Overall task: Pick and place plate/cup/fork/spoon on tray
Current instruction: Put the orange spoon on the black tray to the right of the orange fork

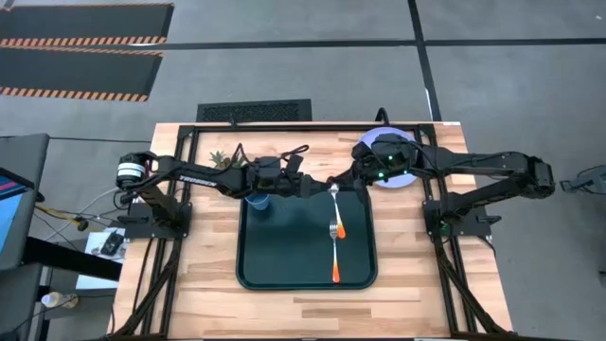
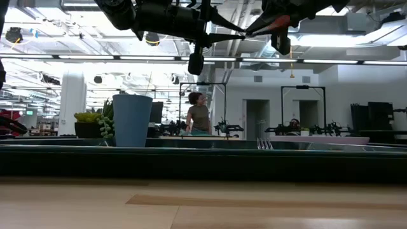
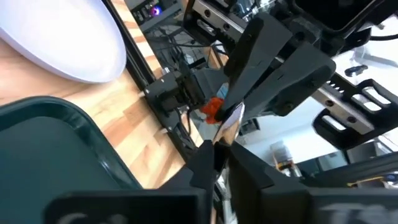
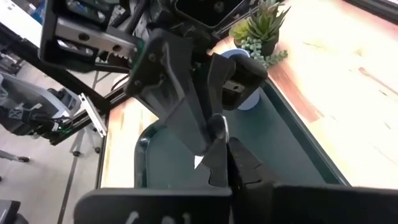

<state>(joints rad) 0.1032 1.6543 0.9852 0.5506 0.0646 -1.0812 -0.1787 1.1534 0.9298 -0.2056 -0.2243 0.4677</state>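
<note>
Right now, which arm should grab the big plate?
Probably the right arm. The plate lies off the tray, on the right arm's side, partly under that arm. The right gripper is just beside it, while the left gripper would have to reach farther across.

White lettering, apparently "TROSSEN", noted along the dark left arm link (image 1: pixel 194 174) in the high view, on the shoulder side of the left gripper (image 1: pixel 317 182); letters small, reading uncertain. Pale rounded marks seen on the dark housing plates behind the fingers in both wrist views; illegible. No other text, number, label or sign legible on any surface in the four views.
</note>
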